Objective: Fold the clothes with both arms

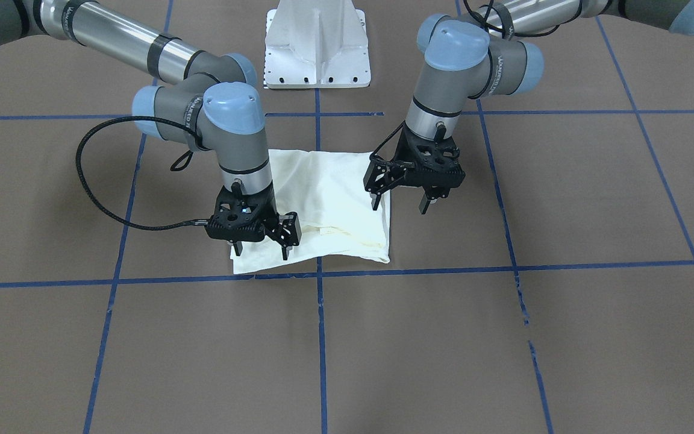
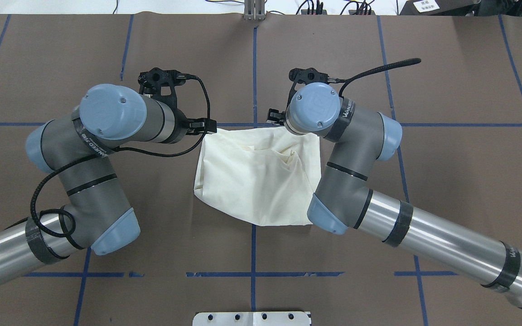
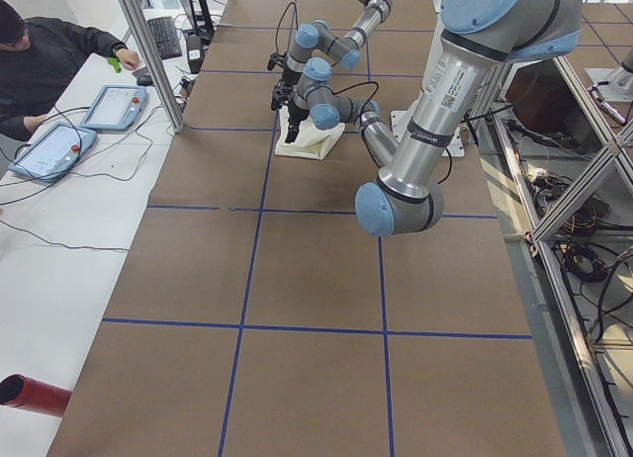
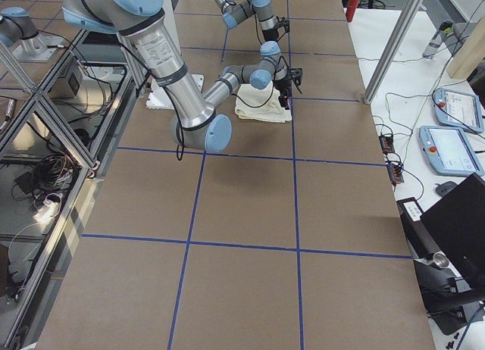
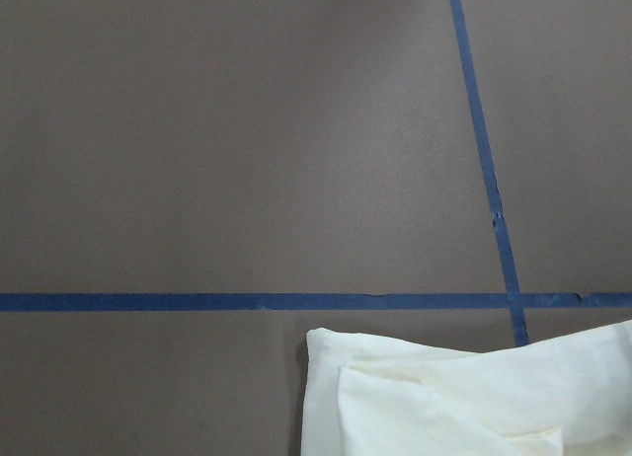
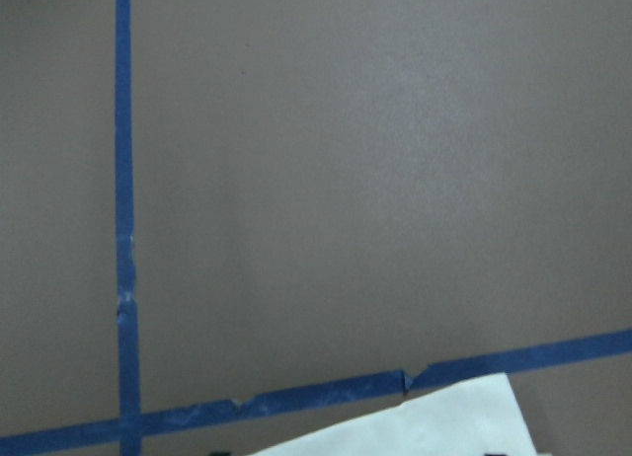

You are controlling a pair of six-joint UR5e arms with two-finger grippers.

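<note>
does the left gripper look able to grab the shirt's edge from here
Probably yes: the left gripper hangs open above one side edge of the shirt, with nothing between them. The right gripper is at the opposite edge.

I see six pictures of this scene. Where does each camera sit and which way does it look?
Front-facing: across the table, facing the robot; grey-and-silver left arm and right arm over folded cream shirt.
Overhead: above the table, looking down; both arms.
Exterior left: table's end; left arm nearest.
Exterior right: opposite end; right arm nearest.
Left wrist: looks down at brown table; no arm shows.
Right wrist: same.
Both wrist views share a shirt corner and blue tape.
</note>
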